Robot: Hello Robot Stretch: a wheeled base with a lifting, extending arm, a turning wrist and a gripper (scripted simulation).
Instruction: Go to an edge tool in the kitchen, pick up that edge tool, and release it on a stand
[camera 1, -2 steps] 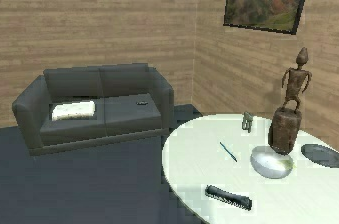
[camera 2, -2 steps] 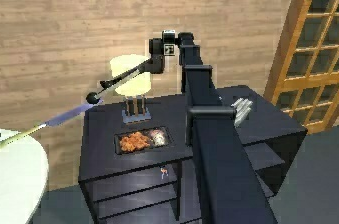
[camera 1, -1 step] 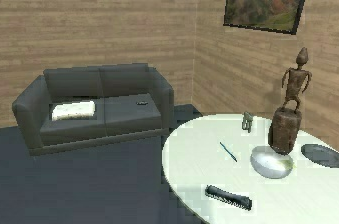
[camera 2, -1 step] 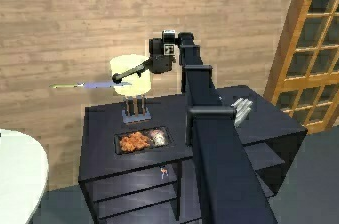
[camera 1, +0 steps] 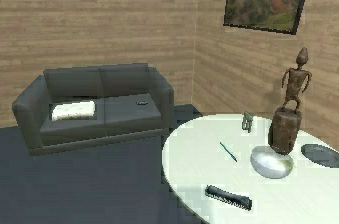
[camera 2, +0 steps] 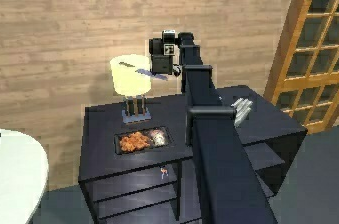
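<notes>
gripper up by the lamp at the stand's back edge — cannot tell whether it grips anything | thin dark blade at its tip, across the lamp's shade | lamp in the way; food tray at the stand's front edge, grey object at its right edge | white table nearby — statue, bowl, remote

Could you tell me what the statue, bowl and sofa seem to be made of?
Statue: likely carved wood, matte brown. Bowl: metal or glazed ceramic, pale grey with a soft sheen; unclear which. Sofa: dark grey leather or smooth fabric, cushions plain and faintly glossy.
</notes>
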